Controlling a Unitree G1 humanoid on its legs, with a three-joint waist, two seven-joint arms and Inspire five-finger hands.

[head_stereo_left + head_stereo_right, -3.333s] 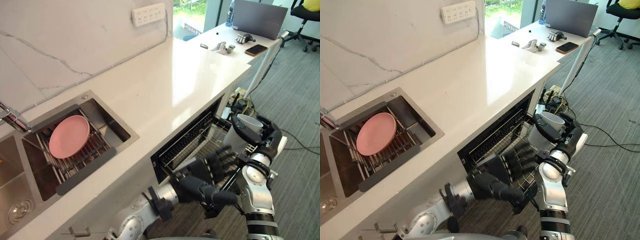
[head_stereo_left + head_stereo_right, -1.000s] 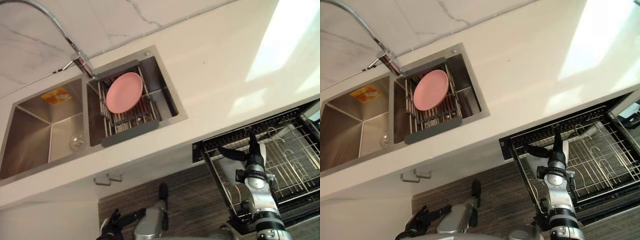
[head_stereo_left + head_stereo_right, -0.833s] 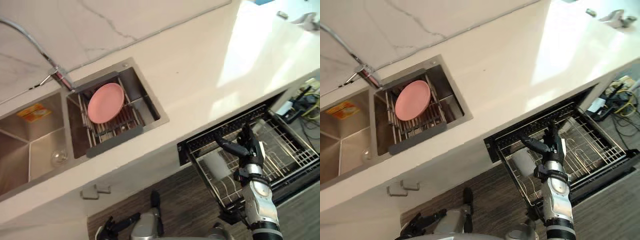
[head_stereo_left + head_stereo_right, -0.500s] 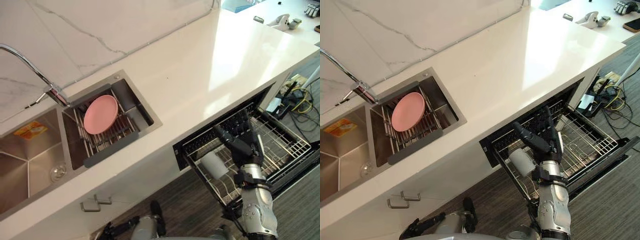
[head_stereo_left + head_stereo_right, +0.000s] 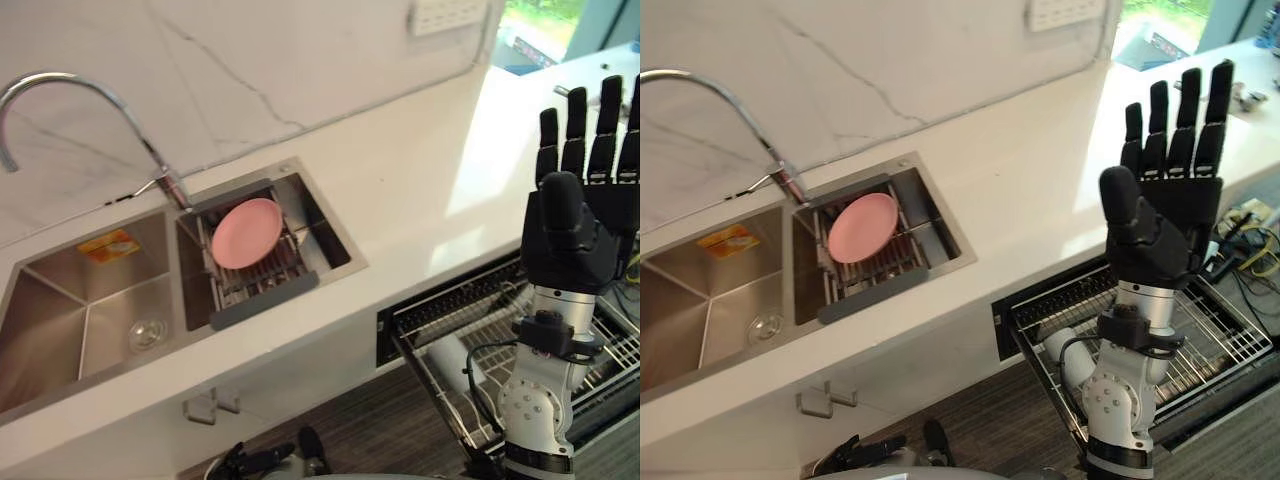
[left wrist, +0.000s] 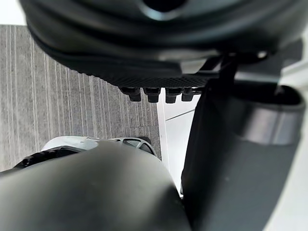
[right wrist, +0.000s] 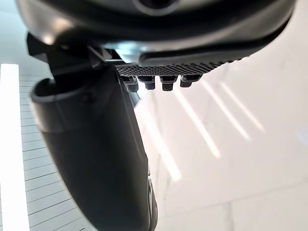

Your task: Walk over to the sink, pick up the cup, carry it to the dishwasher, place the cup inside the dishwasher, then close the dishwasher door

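The right hand point(image 5: 1160, 225) is held up above the dishwasher rack point(image 5: 1230, 345), fingers straight and spread, nothing gripped. The cup point(image 5: 1060, 347) is laid sideways in that rack. The left hand point(image 5: 855, 452) is seen low down, fingers relaxed.

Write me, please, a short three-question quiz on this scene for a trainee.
1. True or false: the right hand holds the cup.
2. Where is the pink plate? A on the counter; B in the sink; C in the right hand.
3. Which task step is left?
Key: 1 false: the hand is open and raised, and the cup lies in the dishwasher. 2 B. 3 closing the dishwasher.
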